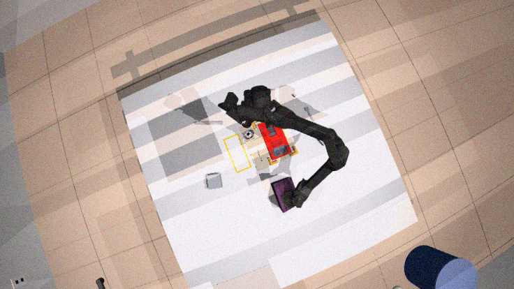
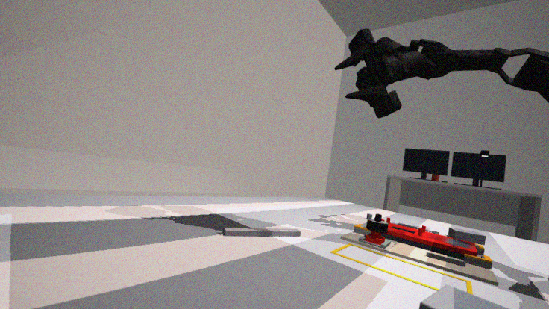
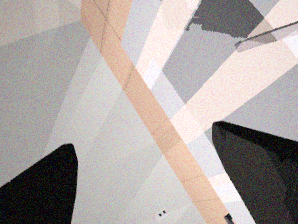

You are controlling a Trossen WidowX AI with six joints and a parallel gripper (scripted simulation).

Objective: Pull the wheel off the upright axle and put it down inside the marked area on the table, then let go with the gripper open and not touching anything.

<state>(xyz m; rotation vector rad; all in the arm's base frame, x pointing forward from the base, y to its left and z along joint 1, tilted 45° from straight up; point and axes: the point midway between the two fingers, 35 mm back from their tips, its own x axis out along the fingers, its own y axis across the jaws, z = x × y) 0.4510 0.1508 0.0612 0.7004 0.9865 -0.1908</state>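
small black wheel (image 2: pixel 376 225) seated on upright axle at left end of red fixture (image 2: pixel 426 236), just beyond yellow-outlined marked area (image 2: pixel 399 266). black parallel-jaw gripper (image 2: pixel 350 80) high above, part-open, grasping nothing, well apart from wheel; presumably positioned for descent.

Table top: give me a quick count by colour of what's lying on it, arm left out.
Red: 1, the red chassis
Black: 1, the wheel on its axle
Yellow: 1, the marked area outline
Grey: 3, two small grey blocks and a flat grey bar
Purple: 1, a purple block at the arm's base
Total: 7
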